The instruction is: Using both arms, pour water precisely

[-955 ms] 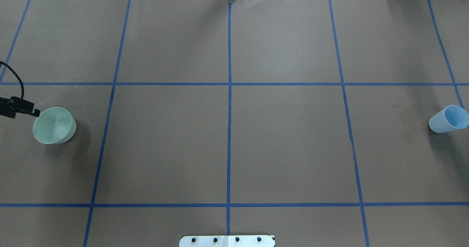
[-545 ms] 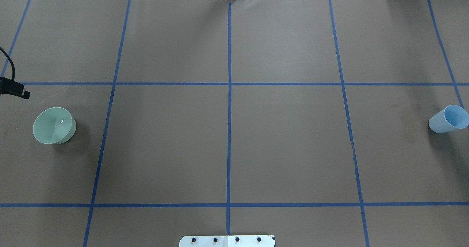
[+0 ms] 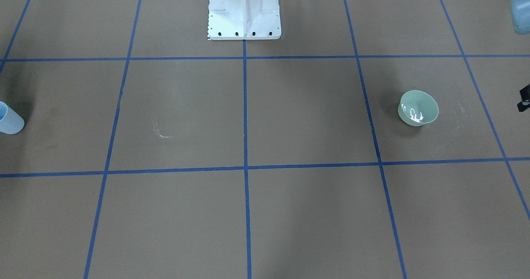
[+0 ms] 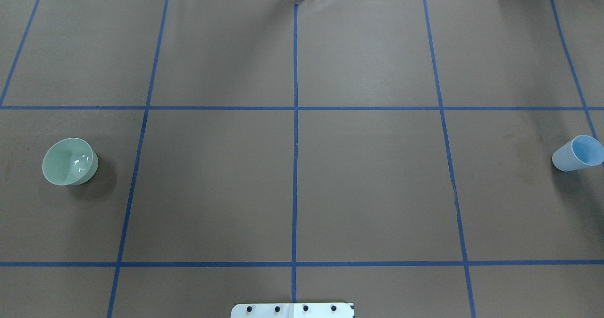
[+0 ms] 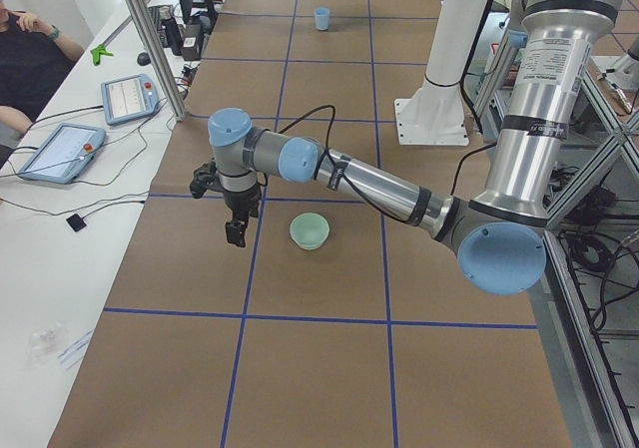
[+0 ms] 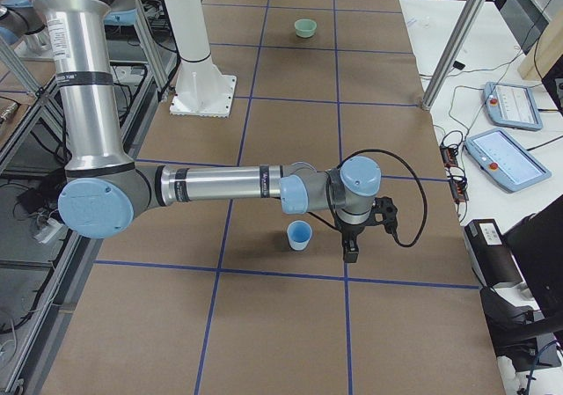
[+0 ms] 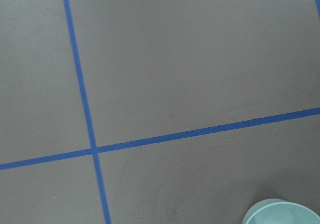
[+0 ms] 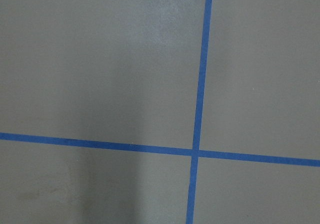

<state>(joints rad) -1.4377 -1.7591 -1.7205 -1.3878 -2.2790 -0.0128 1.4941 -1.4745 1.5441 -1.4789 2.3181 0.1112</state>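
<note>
Table (image 4: 368, 176): brown, marked into squares by blue tape lines (image 4: 295, 167); it fills the overhead view from edge to edge.
My left arm (image 5: 379, 184): the large near arm in the left side view, reaching from the lower right of that frame out to mid-left, wrist bent downward over the table.
My right arm (image 6: 220, 184): the large near arm in the right side view, stretched level from the left edge to the middle of that frame.
Pedestal (image 3: 244, 10): white, bolted to the table at top centre of the front-facing view.
Green bowl (image 4: 70, 161): upright on the table at mid-left of the overhead view; its rim also peeks into the lower right corner of my left wrist view.
Blue cup (image 4: 578, 154): upright at the right edge of the overhead view, mid-height, well apart from the bowl.
My left pincer (image 5: 237, 233): hangs pointing down, near the bowl's left in the left side view and apart from it; it is released.
My right pincer (image 6: 350, 252): points down just right of the blue cup in the right side view, not touching it; released or clenched, I cannot tell.
Water (image 4: 82, 162): shows only as small white glints inside the green bowl; whether the blue cup holds any, I cannot tell.
</note>
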